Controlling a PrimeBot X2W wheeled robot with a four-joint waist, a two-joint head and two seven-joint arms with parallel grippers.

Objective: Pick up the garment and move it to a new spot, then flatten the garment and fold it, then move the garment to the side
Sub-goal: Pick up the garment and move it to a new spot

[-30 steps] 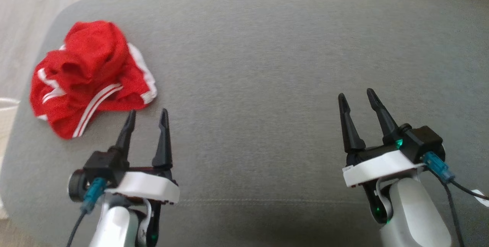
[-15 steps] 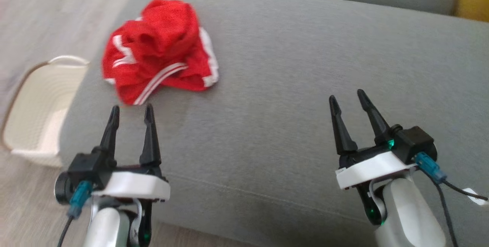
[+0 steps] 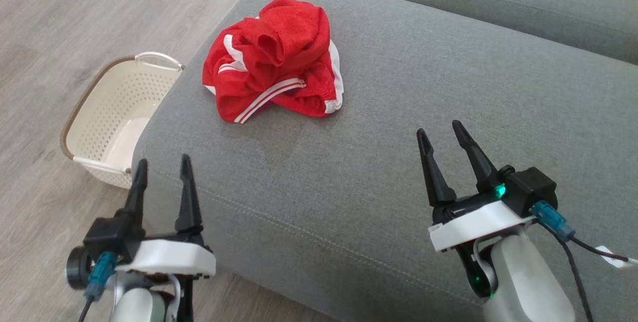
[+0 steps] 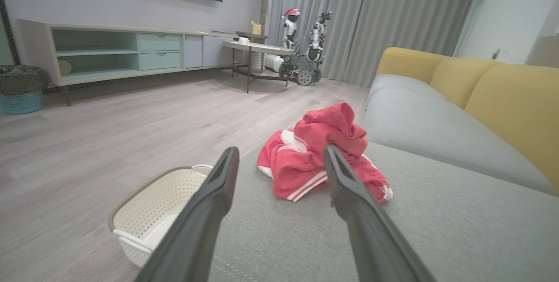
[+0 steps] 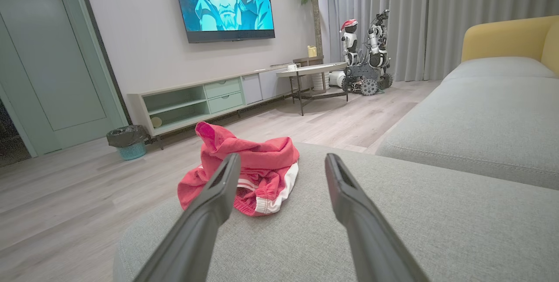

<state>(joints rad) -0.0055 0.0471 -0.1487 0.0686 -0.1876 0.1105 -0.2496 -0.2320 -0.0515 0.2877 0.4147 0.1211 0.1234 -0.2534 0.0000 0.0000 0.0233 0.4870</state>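
Head view: red garment (image 3: 271, 60) with white stripes sits bunched in a heap on the grey cushion (image 3: 398, 162), toward 11 o'clock near its corner. Left gripper (image 3: 163, 159) at 7 o'clock by the cushion edge, fingers spread wide, nothing between them; garment at its 1 o'clock. Right gripper (image 3: 439, 127) at 4 o'clock, equally spread, empty; garment at its 10 o'clock. Cream basket (image 3: 99, 112) on the floor at 9 o'clock, just beside the cushion.

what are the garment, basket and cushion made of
Garment: looks like red knit or mesh sports fabric, matte, white-striped; it lies in soft crumpled folds.
Basket: seemingly rigid cream plastic, walls perforated with small holes, brown rim.
Cushion: grey woven upholstery, matte, with a stitched seam.
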